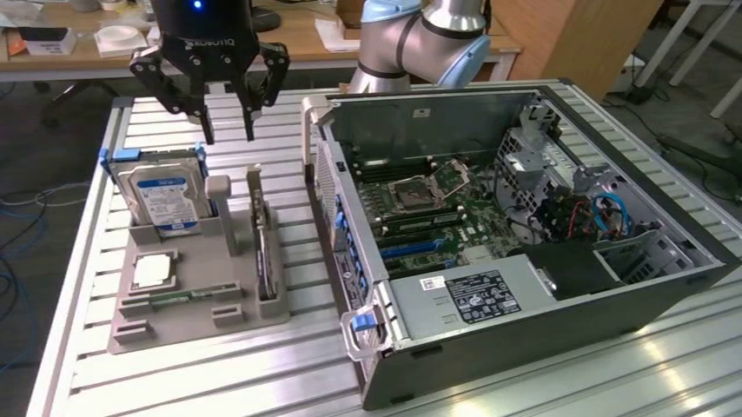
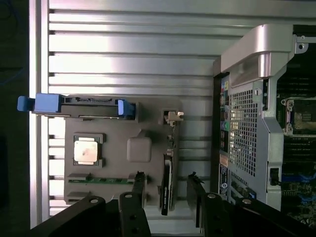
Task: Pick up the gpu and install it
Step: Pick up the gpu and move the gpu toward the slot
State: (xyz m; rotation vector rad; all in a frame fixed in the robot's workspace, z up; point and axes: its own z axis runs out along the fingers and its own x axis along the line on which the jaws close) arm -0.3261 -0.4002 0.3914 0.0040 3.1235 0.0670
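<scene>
One gripper (image 1: 228, 132), jaws apart and empty, over far end of gpu (image 1: 266, 256) standing edgewise in gray holder (image 1: 197, 304).

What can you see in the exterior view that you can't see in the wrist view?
Exterior view: the arm itself, the blue-white label on the hard drive, the power supply inside the computer case, and a desk behind.
Wrist view: a look straight down on the thin top edge of the gpu, standing in its slot.
Both: the grey tray, the processor chip, the green memory stick, the hard drive, gpu and case, and the open gripper above the tray, holding nothing.
</scene>
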